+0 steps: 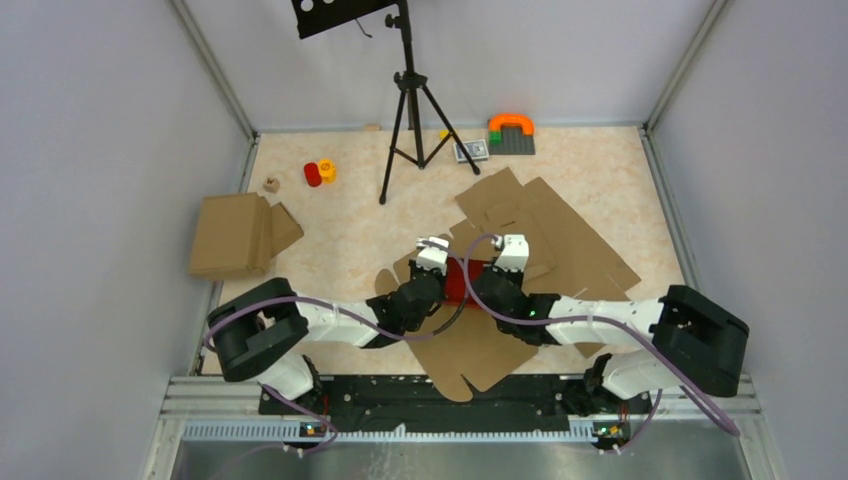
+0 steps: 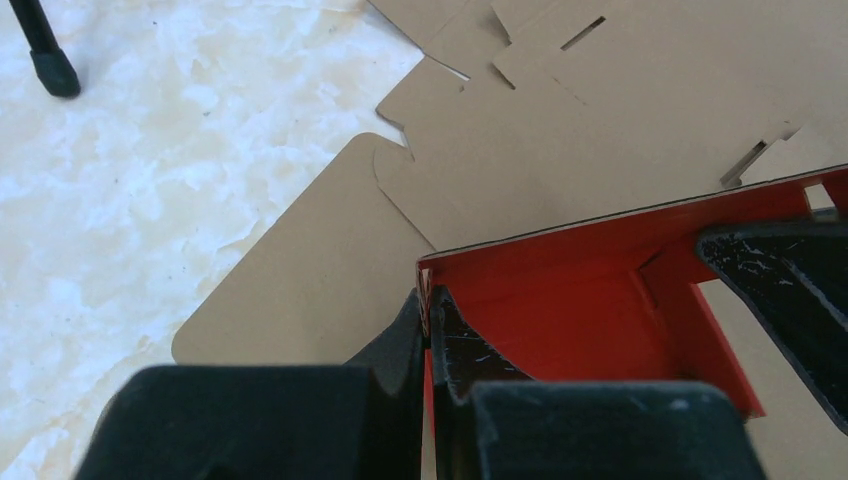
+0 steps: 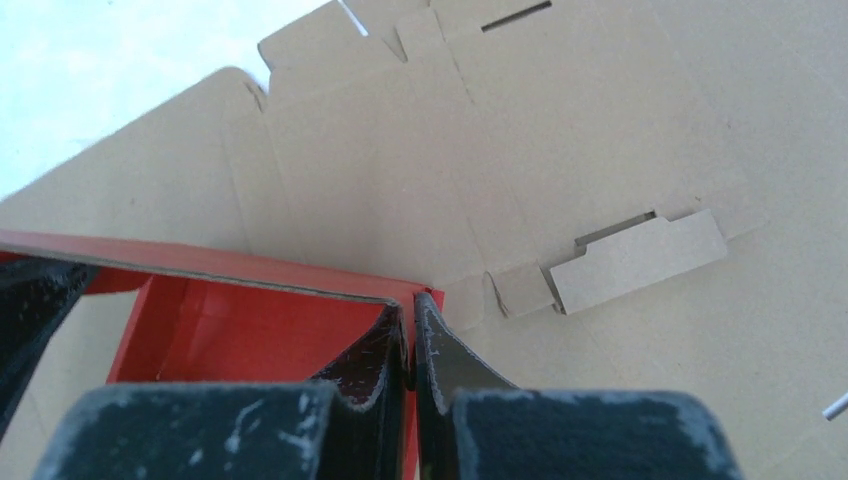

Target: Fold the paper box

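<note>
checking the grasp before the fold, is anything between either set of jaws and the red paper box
Nothing visible does. The left jaws are shut on one end wall of the paper box, the right jaws on the opposite end wall. The brown cardboard sheets lie only underneath it.

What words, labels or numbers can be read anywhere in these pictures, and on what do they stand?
No text can be read in any view.
The paper box: plain red card, no print shows.
The brown cardboard sheets: bare, no print shows.
The small grey card at the back of the top view: it may carry markings, but they are too small to read.
</note>
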